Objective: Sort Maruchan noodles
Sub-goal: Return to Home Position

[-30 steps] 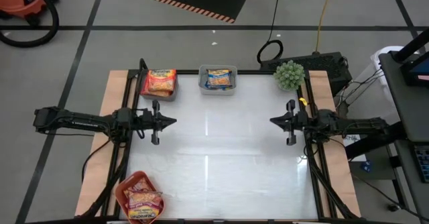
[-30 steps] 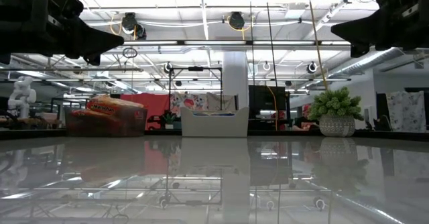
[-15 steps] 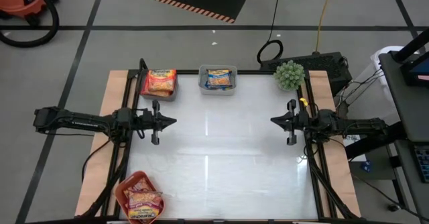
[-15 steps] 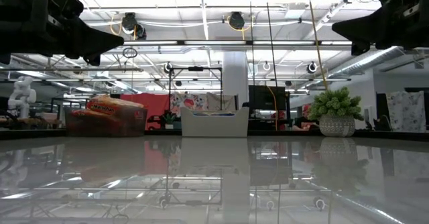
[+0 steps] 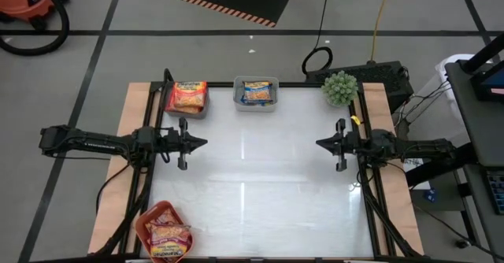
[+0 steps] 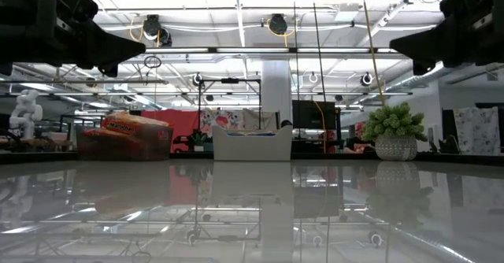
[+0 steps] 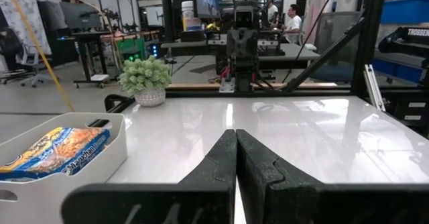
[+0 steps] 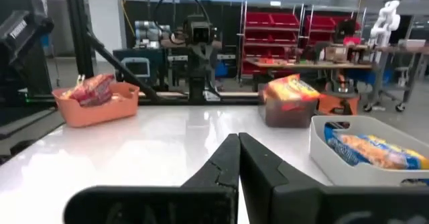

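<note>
Though the high view sits too far off to show it, each wrist camera shows its own fingers pressed tightly together with nothing between them. The left gripper [image 7: 236, 150] and the right gripper [image 8: 238, 158] hang over the bare white table [image 5: 252, 176], facing each other from its opposite sides. The orange bin [image 5: 146, 216] at the front-left corner holds the red noodle packs [image 5: 167, 235], well apart from the left gripper; the low view misses it entirely. Farther on, along the back edge, the orange noodle pack [image 5: 187, 96] fills the dark bin [image 5: 197, 112] on the left gripper's side. The blue noodle pack [image 5: 257, 93] lies in the grey bin [image 5: 256, 107] near the middle, well apart from both grippers. The low view hides the blue noodle pack behind the bin wall, while the left wrist view shows it plainly. A potted plant [image 5: 340, 87] stands at the back-right corner. Beyond the table, the left wrist view catches a person [image 7: 293, 19].
</note>
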{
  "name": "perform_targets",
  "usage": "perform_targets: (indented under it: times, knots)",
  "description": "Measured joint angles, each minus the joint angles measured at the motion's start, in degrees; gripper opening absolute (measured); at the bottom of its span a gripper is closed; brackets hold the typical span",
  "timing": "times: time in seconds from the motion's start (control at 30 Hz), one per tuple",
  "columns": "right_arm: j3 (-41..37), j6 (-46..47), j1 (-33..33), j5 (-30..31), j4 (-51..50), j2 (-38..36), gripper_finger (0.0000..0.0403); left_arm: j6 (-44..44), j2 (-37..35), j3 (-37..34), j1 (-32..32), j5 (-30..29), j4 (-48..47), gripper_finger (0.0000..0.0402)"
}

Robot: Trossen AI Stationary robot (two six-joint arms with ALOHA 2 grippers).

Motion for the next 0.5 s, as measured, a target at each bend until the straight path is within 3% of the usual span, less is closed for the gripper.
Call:
perform_targets:
  times: [0.5]
  knots:
    - [-0.22, -1.11, 0.00, -0.02, -0.10, 0.02, 0.0000, 1.92, -0.13, 0.00, 0.11, 2.41, -3.12, 0.0005]
